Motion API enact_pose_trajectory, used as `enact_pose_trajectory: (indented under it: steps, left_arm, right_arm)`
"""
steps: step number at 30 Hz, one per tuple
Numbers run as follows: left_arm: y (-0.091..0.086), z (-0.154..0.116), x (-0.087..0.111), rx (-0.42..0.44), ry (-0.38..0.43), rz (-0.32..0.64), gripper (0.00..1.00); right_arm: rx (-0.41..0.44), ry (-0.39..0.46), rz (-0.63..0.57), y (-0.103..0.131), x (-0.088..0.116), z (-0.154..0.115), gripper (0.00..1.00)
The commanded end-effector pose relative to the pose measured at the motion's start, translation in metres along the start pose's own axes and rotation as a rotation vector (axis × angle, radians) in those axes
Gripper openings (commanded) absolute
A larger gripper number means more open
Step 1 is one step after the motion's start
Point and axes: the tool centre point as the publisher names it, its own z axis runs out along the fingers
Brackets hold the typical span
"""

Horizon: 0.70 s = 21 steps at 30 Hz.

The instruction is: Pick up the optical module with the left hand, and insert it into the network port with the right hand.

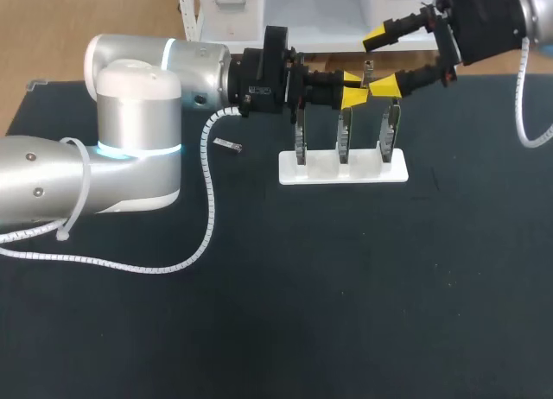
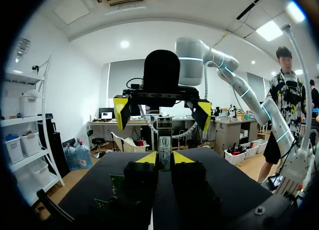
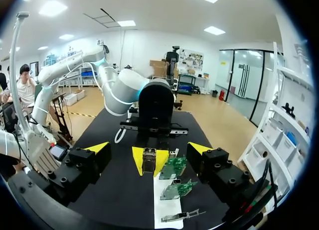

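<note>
My left gripper (image 1: 353,88) hangs above the white stand (image 1: 343,168), shut on the silvery optical module (image 1: 368,71), which sticks out past its yellow tips. In the left wrist view the module (image 2: 165,144) stands upright between the fingers of that gripper (image 2: 165,158). My right gripper (image 1: 381,62) faces it from the far right, open, one yellow tip on either side of the module and not touching it. In the right wrist view the module (image 3: 149,160) sits ahead of my open right gripper (image 3: 149,148), midway between its fingers. Three green boards (image 1: 344,138) with network ports stand in the stand.
A second small module (image 1: 227,144) lies loose on the black table (image 1: 346,287), left of the stand. The boards (image 3: 174,177) and the stand (image 3: 167,202) lie under and ahead of my right gripper. My left arm's white cable (image 1: 207,209) trails across the table's left side.
</note>
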Motion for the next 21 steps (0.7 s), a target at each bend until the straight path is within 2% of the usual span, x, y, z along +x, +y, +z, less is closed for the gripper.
enact_pose_trajectory:
  steps: [1,11,21]
  left_arm:
    - [0.0019,0.0000,0.0004,0.005,0.001,0.000,0.00]
    - [0.0019,0.0000,0.0004,0.005,0.001,0.000,0.00]
    - [0.0019,0.0000,0.0004,0.005,0.001,0.000,0.00]
  right_arm:
    - [-0.019,-0.004,0.004,-0.0108,0.0032,0.0033,1.00]
    - [-0.033,-0.022,-0.010,-0.0151,-0.0014,0.0053,1.00]
    - [-0.044,-0.032,0.007,-0.0153,0.0025,0.0089,1.00]
